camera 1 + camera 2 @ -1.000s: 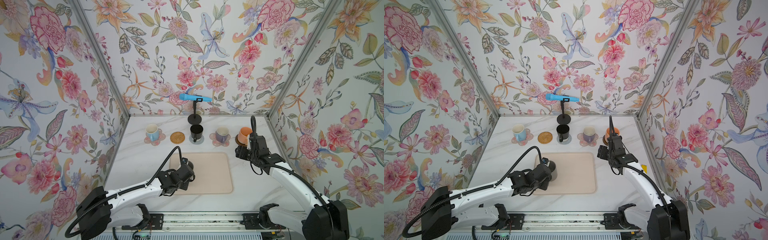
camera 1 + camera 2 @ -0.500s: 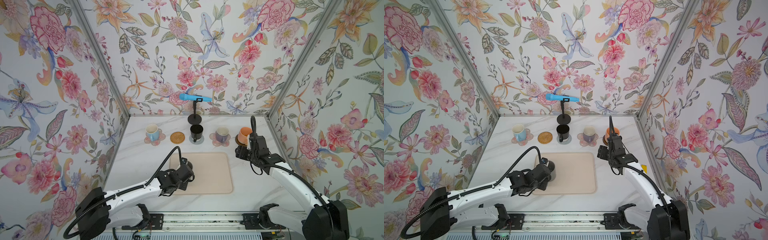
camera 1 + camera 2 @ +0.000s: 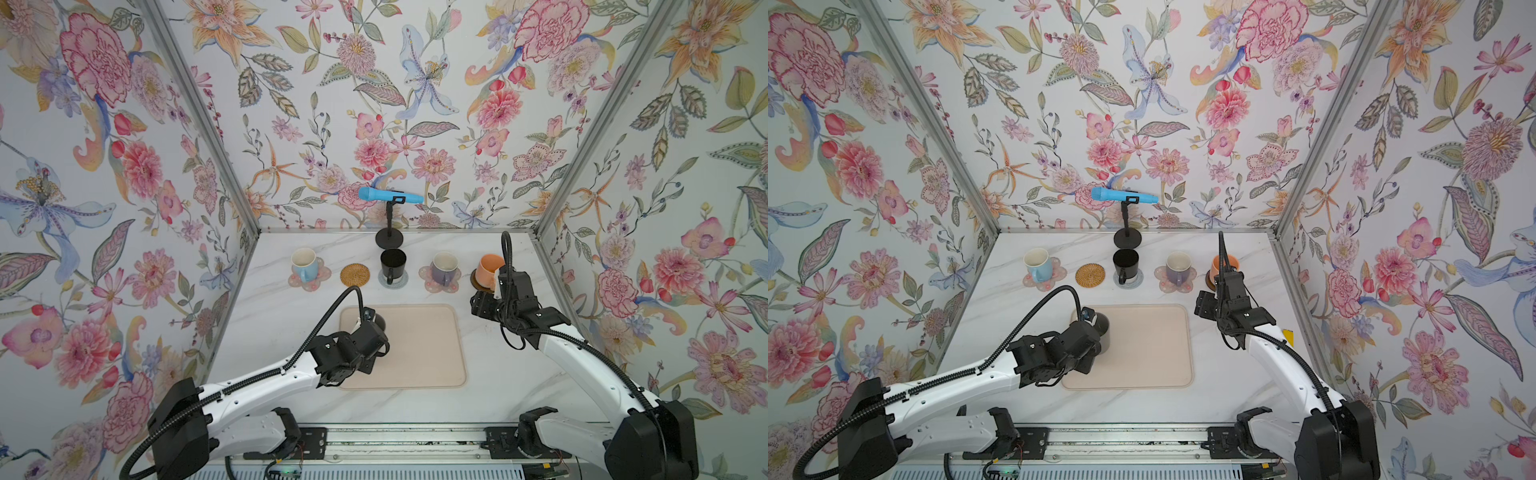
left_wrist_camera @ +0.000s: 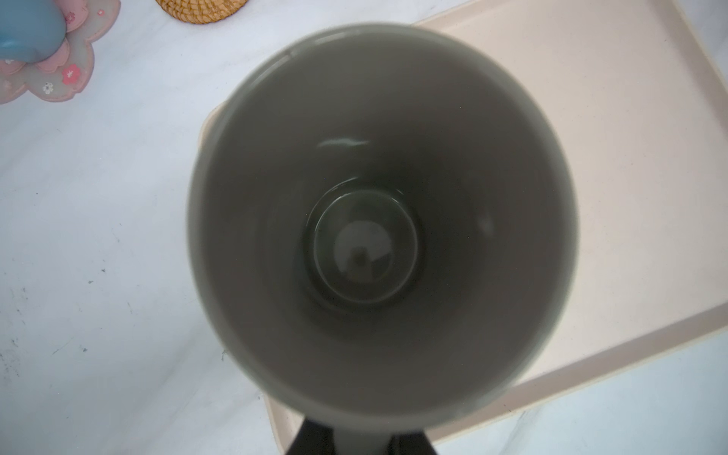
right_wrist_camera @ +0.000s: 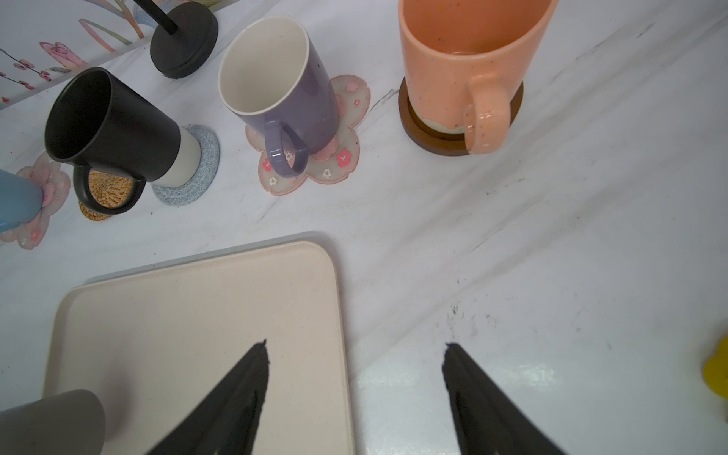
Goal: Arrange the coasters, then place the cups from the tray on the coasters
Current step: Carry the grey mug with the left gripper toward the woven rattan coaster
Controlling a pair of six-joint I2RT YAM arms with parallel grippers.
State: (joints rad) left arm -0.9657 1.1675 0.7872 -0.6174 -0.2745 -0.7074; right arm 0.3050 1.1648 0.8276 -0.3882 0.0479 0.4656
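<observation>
Arms [image 3: 257, 380] stretch forward, left end effector [image 4: 359, 441] clamping the grey mug [image 4: 378, 220], right end effector [image 5: 354, 348] open and empty.

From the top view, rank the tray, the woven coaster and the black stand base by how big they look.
1. tray
2. woven coaster and black stand base: they look about alike, so I won't rank them.

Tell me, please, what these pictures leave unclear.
- Left gripper: cut off at the left wrist view's edge; covered by its arm in both top views.
- Grey mug: whether it touches the tray, hidden by the mug itself.
- Yellow thing: cut off by the right wrist view's edge.
</observation>
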